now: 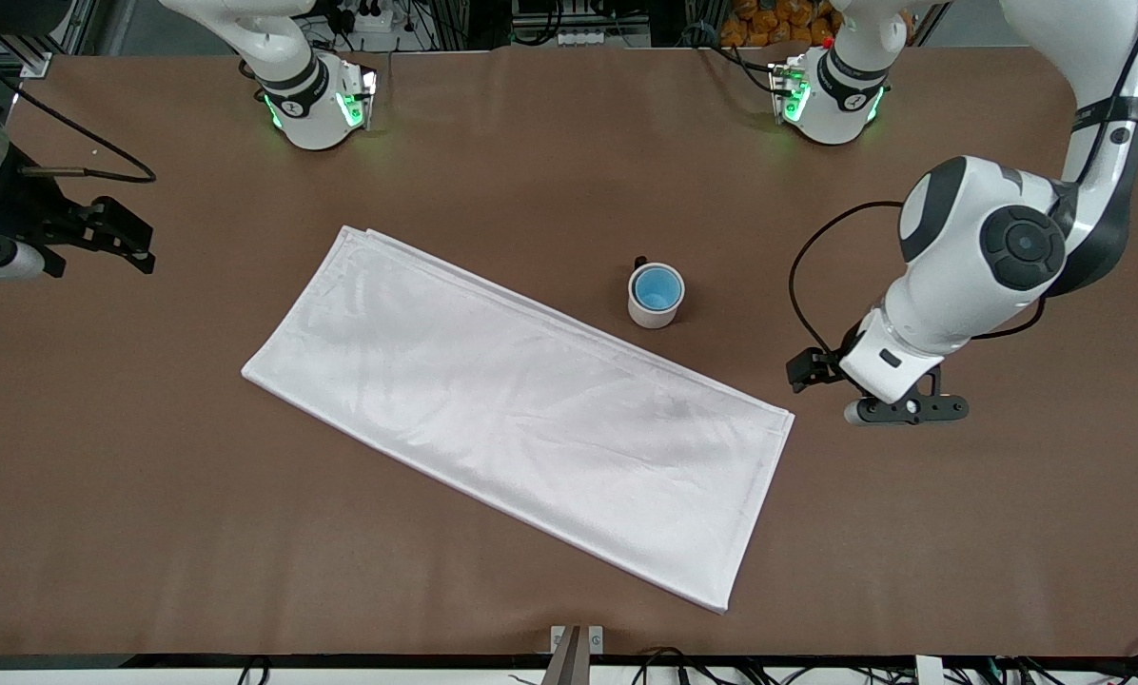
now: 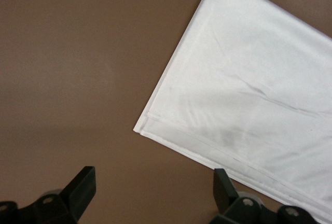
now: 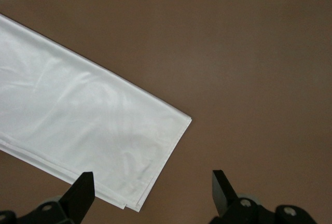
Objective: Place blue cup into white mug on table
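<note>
I see the blue cup [image 1: 656, 285] already seated in the white mug [image 1: 656, 297], upright; my left gripper [image 1: 897, 409] hangs wide and empty over bare table [image 1: 912, 533] toward its own end, much the farther hand. My right gripper [image 1: 117, 238] waits, spread wide too.

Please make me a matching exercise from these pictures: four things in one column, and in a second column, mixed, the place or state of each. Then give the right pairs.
Things:
1. blue cup
2. white mug
3. white cloth
4. left pincer

Places or states:
A. lies flat on the table, nearer to the front camera than the mug
B. open, over bare table by a corner of the cloth
C. sits inside the mug
D. stands upright on the table, holding the cup

Pairs: 1-C, 2-D, 3-A, 4-B
</note>
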You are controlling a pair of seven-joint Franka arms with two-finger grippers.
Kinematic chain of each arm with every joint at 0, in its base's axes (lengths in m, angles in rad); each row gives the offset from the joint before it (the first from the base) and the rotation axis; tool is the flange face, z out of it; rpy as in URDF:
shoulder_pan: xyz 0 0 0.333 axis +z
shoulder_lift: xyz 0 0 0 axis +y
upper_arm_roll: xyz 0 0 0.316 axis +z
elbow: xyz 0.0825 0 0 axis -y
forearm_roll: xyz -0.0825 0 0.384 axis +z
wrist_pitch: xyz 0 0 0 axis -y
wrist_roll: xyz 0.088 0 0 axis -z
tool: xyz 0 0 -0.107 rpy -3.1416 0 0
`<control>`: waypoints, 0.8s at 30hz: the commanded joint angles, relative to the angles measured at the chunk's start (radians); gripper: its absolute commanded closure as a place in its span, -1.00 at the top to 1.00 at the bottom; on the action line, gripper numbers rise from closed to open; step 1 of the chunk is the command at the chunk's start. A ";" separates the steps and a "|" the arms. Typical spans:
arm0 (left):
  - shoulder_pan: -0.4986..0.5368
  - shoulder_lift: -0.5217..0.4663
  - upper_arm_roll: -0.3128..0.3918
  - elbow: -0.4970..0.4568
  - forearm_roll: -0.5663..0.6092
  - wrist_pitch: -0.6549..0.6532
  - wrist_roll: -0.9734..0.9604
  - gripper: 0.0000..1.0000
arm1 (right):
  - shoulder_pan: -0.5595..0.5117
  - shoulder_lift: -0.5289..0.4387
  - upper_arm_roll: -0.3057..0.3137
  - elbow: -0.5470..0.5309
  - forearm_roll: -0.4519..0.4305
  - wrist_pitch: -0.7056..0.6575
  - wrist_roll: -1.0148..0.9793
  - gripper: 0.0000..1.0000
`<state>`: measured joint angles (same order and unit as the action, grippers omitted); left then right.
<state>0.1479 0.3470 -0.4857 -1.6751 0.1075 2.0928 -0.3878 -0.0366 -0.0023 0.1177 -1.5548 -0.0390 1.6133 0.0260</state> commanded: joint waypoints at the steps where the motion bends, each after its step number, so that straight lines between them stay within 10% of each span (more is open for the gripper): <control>1: 0.019 -0.006 -0.008 0.026 0.011 -0.048 0.003 1.00 | 0.018 -0.044 -0.021 -0.022 0.022 -0.006 -0.026 1.00; 16: 0.070 -0.043 -0.002 0.057 0.008 -0.103 0.073 1.00 | 0.020 -0.047 -0.067 -0.025 0.091 -0.007 -0.113 1.00; 24: -0.146 -0.140 0.297 0.012 -0.084 -0.163 0.268 1.00 | 0.032 -0.048 -0.075 -0.024 0.094 -0.018 -0.110 1.00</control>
<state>0.1394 0.3001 -0.3674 -1.6171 0.0916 1.9797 -0.2358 -0.0256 -0.0255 0.0568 -1.5577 0.0359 1.5995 -0.0728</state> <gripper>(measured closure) 0.000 0.000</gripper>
